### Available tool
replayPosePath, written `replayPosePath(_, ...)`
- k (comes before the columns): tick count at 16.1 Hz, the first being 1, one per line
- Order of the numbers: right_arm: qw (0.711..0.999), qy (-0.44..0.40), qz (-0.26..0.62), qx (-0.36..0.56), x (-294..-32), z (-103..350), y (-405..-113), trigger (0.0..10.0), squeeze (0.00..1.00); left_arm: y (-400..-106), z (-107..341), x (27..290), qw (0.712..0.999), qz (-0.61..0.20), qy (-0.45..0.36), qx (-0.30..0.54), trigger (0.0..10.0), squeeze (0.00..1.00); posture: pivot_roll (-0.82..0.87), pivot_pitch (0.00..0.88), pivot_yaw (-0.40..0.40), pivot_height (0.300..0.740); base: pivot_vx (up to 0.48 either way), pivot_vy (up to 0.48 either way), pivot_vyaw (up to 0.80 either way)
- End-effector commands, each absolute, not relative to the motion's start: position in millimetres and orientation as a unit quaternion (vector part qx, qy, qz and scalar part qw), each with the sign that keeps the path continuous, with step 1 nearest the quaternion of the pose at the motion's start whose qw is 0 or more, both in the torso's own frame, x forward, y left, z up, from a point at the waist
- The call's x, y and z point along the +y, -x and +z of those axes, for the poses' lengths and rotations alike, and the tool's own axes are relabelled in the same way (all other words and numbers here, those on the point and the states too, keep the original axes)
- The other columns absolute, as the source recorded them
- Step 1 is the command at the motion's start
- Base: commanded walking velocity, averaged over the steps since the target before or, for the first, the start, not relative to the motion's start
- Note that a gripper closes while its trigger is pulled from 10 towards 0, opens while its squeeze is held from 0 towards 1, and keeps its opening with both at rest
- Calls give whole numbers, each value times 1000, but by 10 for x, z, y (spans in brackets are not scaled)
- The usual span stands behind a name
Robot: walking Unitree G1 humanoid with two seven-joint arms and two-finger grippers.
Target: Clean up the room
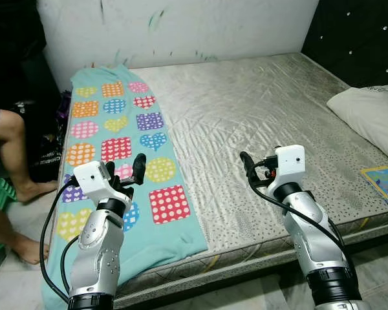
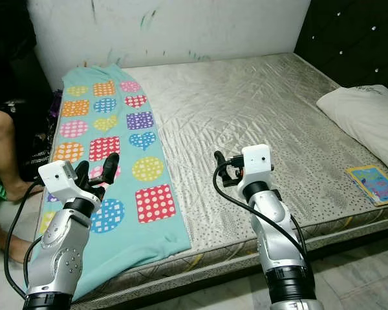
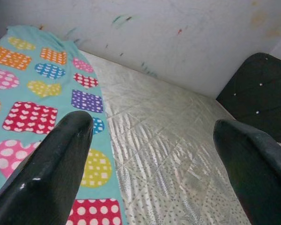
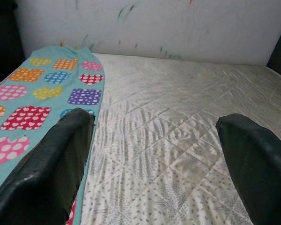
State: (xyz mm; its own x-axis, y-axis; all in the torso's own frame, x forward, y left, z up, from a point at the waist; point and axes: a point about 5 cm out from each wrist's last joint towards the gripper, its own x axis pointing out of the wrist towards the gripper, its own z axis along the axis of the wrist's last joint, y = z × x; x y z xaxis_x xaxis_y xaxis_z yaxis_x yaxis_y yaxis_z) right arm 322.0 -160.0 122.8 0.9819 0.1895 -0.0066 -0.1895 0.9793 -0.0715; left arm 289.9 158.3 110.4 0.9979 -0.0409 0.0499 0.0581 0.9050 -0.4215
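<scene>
Both silver arms were raised in front of the body, bent at the elbow, forearms angled up and forward, black cables looping along each. The left gripper (image 1: 126,169) sat at the left, its two black fingers (image 3: 51,168) spread wide apart, with nothing between them. The right gripper (image 1: 249,165) was held at about the same height to the right; from the head its fingers were hard to make out, but its wrist view showed the fingers (image 4: 56,168) likewise parted and holding nothing.
</scene>
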Motion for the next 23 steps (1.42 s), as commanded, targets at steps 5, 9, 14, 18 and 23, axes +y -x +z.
replayPosePath(5,995,37,91,-6,-1620,1254,-3229,10000,0,-2915,1104,1571,977,-24,211,-17,10000,0,-60,0,-5,740,0,0,0)
replayPosePath(9,995,37,91,-6,-1620,1254,-3229,10000,0,-2915,1104,1571,977,-24,211,-17,10000,0,-60,0,-5,740,0,0,0)
replayPosePath(14,995,40,91,-9,-1587,1261,-3250,10000,0,-2949,1112,1597,979,-11,203,-16,10000,0,-54,0,-4,740,0,0,480)
replayPosePath(18,995,37,93,-14,-1559,1286,-3283,10000,0,-2970,1129,1604,979,-12,203,-19,10000,0,-60,0,9,740,0,0,342)
replayPosePath(23,994,33,98,-20,-1512,1317,-3316,10000,0,-2976,1165,1579,977,-22,212,-31,10000,0,-64,0,6,740,0,161,0)
